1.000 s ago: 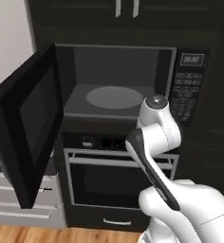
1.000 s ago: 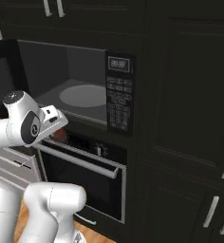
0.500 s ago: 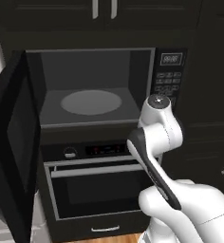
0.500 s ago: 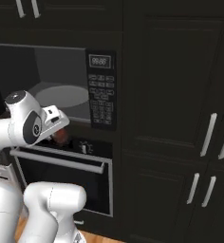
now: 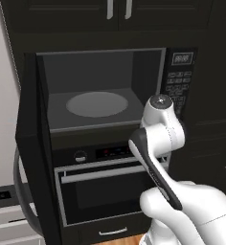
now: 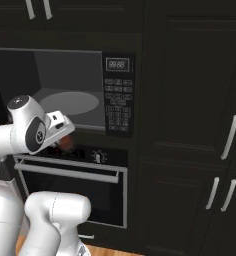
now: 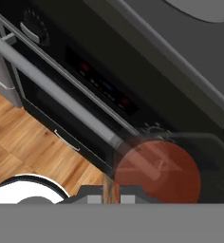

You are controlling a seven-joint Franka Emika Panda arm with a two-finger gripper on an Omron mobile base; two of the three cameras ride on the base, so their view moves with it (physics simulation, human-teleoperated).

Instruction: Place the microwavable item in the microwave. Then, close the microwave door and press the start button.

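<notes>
Placement step in hand: gripper [image 7: 111,193] clamped on the microwavable item [image 7: 157,172], below the microwave [image 5: 103,91] cavity. Door [image 5: 36,153] stands open; next move calls for lifting the item onto the turntable [image 5: 96,104].

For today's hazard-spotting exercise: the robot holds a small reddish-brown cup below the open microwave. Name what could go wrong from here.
1. The reddish-brown cup, clamped in the shut gripper, sits at oven level, below the microwave floor; lifting carelessly might knock it against the sill.
2. The oven handle is close, so the cup could snag it.
3. The microwave door stands open beside the arm, which a wide swing might strike.
</notes>
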